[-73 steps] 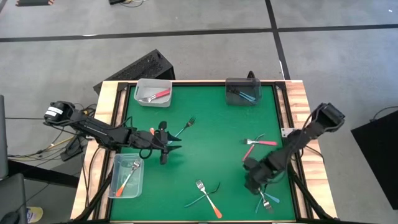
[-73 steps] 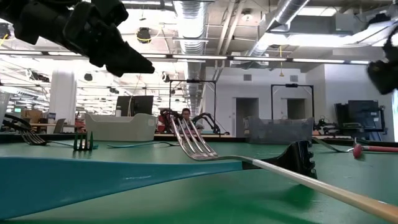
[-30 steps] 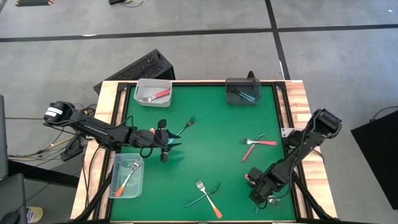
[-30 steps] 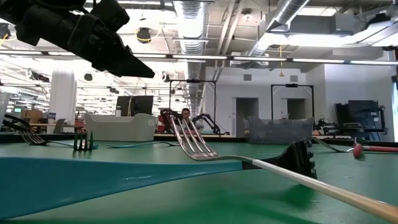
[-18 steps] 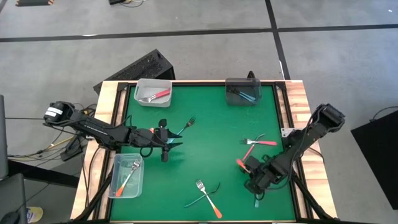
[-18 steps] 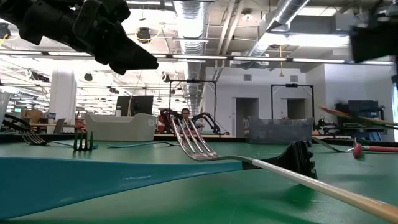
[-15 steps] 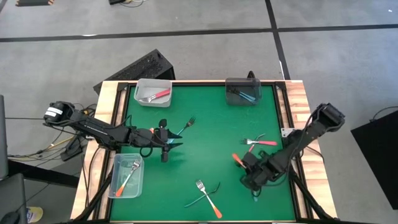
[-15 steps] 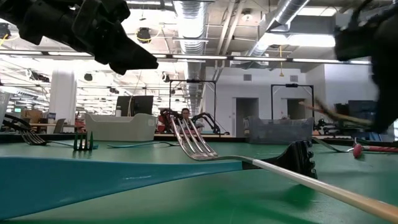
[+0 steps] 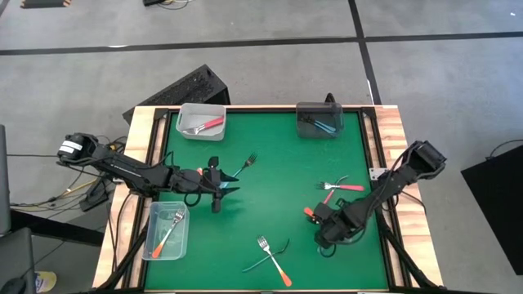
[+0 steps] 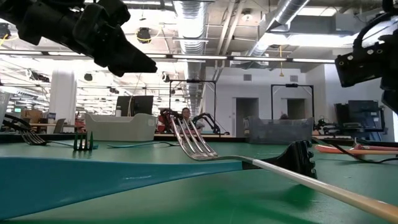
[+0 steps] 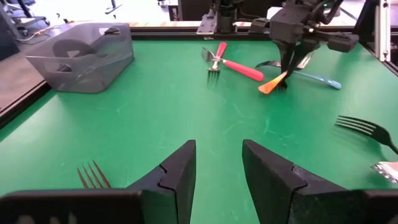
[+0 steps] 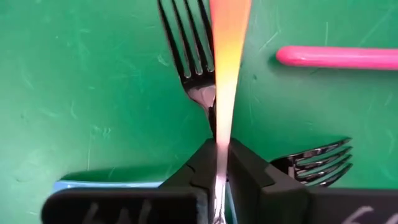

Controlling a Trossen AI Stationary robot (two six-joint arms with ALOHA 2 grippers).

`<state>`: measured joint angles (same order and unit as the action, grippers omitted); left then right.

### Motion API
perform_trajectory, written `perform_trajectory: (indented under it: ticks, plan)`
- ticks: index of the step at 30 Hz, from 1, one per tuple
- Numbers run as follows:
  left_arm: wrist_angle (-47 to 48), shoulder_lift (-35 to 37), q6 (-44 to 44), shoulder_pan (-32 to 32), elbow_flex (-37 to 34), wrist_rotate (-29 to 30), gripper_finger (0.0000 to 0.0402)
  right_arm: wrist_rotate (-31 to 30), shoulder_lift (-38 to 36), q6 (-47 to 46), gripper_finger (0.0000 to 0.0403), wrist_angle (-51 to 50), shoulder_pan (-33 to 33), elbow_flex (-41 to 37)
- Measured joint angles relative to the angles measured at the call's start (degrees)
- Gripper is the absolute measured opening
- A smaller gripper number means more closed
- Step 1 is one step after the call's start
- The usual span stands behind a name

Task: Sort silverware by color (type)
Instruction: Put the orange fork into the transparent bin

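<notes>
My right gripper hangs over the table's near right part, shut on an orange-handled utensil. Under it lie a dark fork, a pink-handled fork and a blue handle. My left gripper stands open and holds nothing, left of the middle, beside a teal-handled fork that lies flat. An orange-handled fork lies crossed with a teal one near the front edge. My right gripper pinches the utensil between its two fingers at the pale inner end of the orange handle. The fingers come from above and point down. The handle slants away and down from the fingers toward the table's left. Whether its free end touches the table, I cannot tell.
A clear bin at the far left holds a red-handled utensil. A dark grey bin at the far right holds blue ones. A clear bin at the near left holds an orange fork. Bare green mat lies in the middle.
My right gripper has carried the orange-handled utensil from the near right corner toward the table's left and far side. The handle first rose clear and now slants lower over the mat.
</notes>
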<state>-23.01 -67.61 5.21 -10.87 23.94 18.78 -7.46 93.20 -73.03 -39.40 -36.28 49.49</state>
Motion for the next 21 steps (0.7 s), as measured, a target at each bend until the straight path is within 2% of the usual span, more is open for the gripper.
perform_trajectory:
  ticks: [10, 21]
  plan:
    - [0.09, 0.0, -0.22, 0.0, 0.0, 0.05, 0.0119, -4.82, -2.07, -0.01, 0.0095, -1.14, 0.23, -0.19]
    - [0.09, 0.0, -0.22, 0.0, 0.0, 0.07, 0.0119, -5.99, -1.82, -0.06, 0.0099, -0.39, 0.48, -0.17]
